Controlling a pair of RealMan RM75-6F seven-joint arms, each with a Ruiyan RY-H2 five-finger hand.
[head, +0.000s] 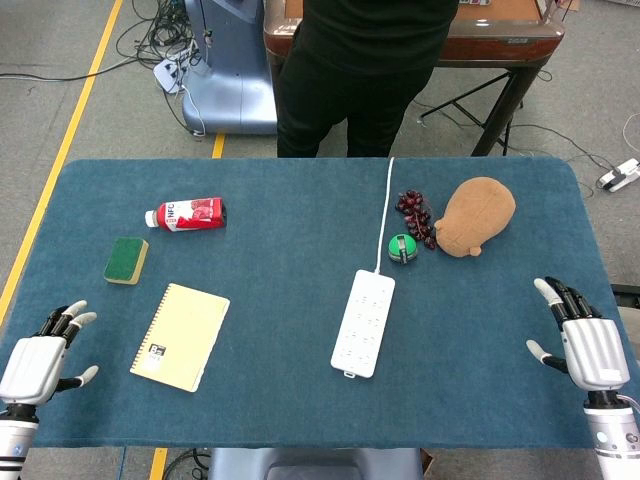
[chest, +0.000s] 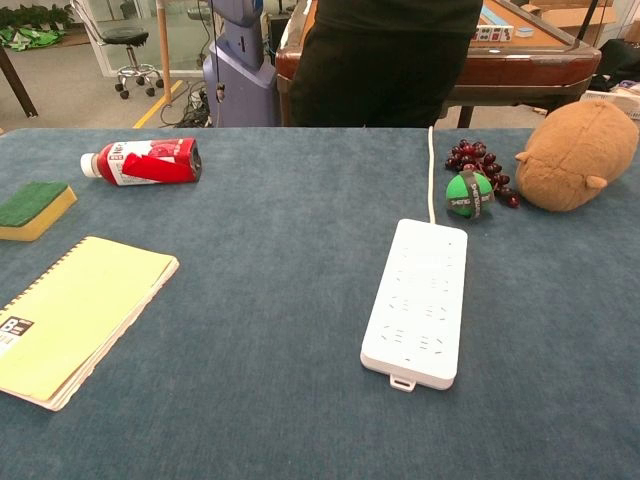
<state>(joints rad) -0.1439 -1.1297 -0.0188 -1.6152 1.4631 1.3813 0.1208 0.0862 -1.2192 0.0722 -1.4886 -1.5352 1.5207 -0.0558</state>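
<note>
Blue-carpeted table (head: 300, 190), a person in black (head: 350, 70) standing at its far edge. Left hand (head: 40, 355) hovers at the near-left corner, fingers spread, holding nothing; nearest it lies the yellow spiral notebook (head: 181, 335), with a green sponge (head: 126, 260) and a red bottle (head: 187, 214) on its side beyond. Right hand (head: 583, 340) hovers open and empty at the near-right corner, well apart from the white power strip (head: 364, 322), green ball (head: 402, 248), grapes (head: 416, 215) and brown plush toy (head: 474, 215).
</note>
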